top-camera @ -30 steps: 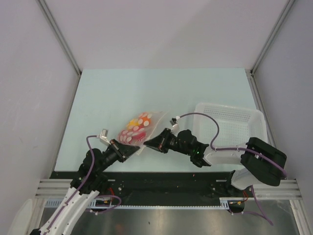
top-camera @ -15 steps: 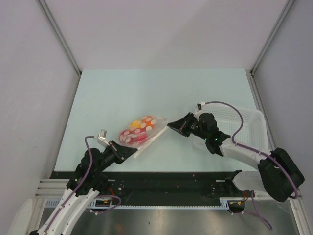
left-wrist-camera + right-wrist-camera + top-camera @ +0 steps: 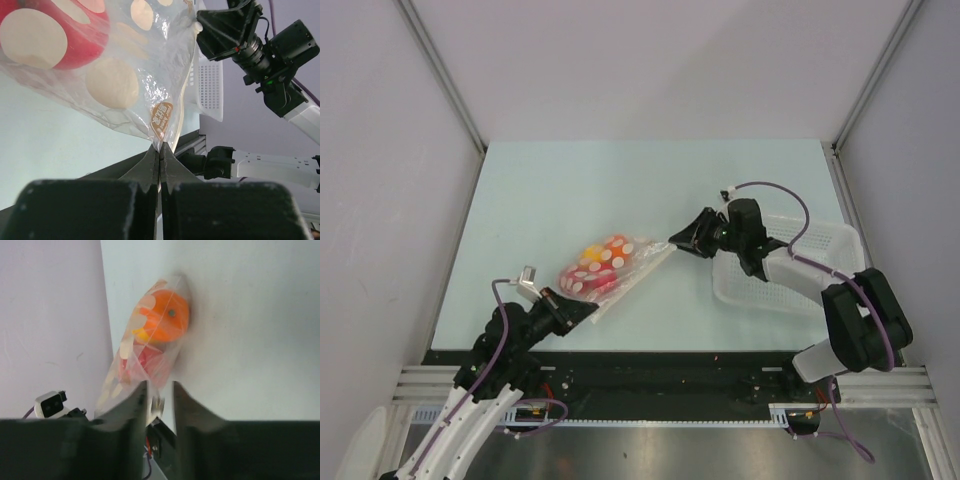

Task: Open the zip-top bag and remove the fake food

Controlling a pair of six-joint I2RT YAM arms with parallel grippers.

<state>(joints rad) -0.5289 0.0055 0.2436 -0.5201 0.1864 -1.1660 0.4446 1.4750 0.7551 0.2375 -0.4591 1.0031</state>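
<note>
Pale green bench [image 3: 540,190], centre frame: the zip-top bag [image 3: 610,268] with fake food [image 3: 167,315] inside. Left hand [image 3: 160,152] clamps its lower corner. Right hand [image 3: 680,243], fingers slightly parted, sits just beside its upper-right corner.

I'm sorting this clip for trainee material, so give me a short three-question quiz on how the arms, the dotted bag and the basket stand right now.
1. True or false: the left tool is shut on a corner of the clear polka-dot plastic zip-top bag.
2. Which arm stretches over the white perforated plastic basket?
3. Where are the glossy red, orange and yellow toy fruits? A) in that basket B) inside the bag C) loose on the table
Key: 1 true; 2 the right arm; 3 B.
</note>
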